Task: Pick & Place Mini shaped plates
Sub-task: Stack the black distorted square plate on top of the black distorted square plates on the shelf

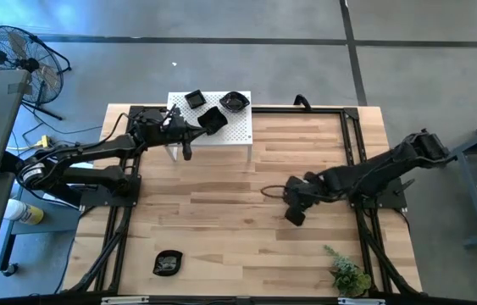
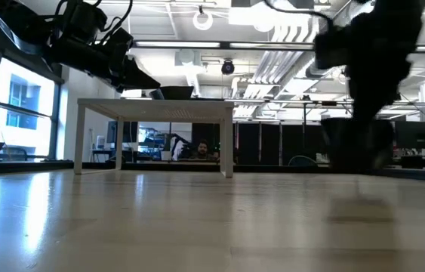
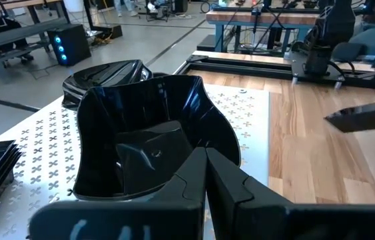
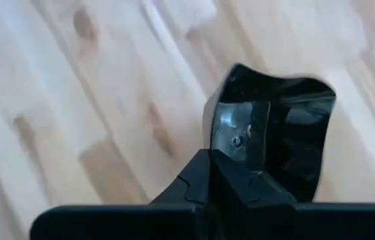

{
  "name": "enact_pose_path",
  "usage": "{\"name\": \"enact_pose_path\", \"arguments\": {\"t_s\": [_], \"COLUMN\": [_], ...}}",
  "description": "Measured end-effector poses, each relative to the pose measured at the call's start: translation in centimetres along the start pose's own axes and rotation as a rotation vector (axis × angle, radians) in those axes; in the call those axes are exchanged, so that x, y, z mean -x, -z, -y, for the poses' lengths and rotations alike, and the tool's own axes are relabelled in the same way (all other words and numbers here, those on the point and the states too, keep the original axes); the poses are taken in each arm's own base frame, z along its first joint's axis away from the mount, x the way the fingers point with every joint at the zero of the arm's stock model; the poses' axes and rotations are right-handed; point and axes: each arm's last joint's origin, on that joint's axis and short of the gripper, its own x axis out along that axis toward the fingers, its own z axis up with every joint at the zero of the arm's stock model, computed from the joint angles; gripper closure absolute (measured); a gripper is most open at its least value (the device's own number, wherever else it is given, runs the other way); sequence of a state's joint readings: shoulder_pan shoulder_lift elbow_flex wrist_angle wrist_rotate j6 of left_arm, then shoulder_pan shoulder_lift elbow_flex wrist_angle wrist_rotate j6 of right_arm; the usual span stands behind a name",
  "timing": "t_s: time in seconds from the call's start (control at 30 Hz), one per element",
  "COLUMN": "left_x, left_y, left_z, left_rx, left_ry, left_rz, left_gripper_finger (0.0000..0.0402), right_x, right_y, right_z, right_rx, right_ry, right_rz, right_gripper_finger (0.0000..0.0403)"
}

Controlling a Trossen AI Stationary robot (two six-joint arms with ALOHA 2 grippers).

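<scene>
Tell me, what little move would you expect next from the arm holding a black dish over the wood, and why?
Probably a short lowering. The right gripper is shut on a black dish that hangs just above the bare wooden table, so setting it down comes before letting go.

This is a robotics lab or industrial workshop hall. Beyond the wooden table (image 1: pixel 246 220) lie a bare concrete floor, exposed ceiling ducts and strip lights (image 2: pixel 272 45), and further workbenches (image 3: pixel 267 17). A floor fan (image 1: pixel 19 59) stands beside the table's left end.
</scene>
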State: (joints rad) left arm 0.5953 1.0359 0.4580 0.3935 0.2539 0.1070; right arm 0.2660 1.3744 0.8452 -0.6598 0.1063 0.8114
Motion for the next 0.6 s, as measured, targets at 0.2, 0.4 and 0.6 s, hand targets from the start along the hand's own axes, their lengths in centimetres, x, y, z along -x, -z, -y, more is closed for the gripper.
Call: {"name": "enact_pose_path", "arguments": {"t_s": [0.2, 0.4, 0.6], "left_x": [0.0, 0.0, 0.0], "left_y": [0.0, 0.0, 0.0], "left_z": [0.0, 0.0, 0.0], "left_rx": [0.0, 0.0, -0.011], "left_ry": [0.0, 0.0, 0.0], "left_rz": [0.0, 0.0, -0.003], "left_gripper_finger": [0.0401, 0.0401, 0.0401], "right_x": [-3.4, -6.4, -7.9], "right_y": [-3.8, -7.5, -9.7], "right_z": [-0.2, -1.2, -1.5], "right_rx": [0.123, 0.31, 0.383], "right_ry": [0.006, 0.033, 0.025], "right_rz": [0.069, 0.087, 0.101], "right_gripper_finger": [0.0394, 0.0393, 0.0389]}}
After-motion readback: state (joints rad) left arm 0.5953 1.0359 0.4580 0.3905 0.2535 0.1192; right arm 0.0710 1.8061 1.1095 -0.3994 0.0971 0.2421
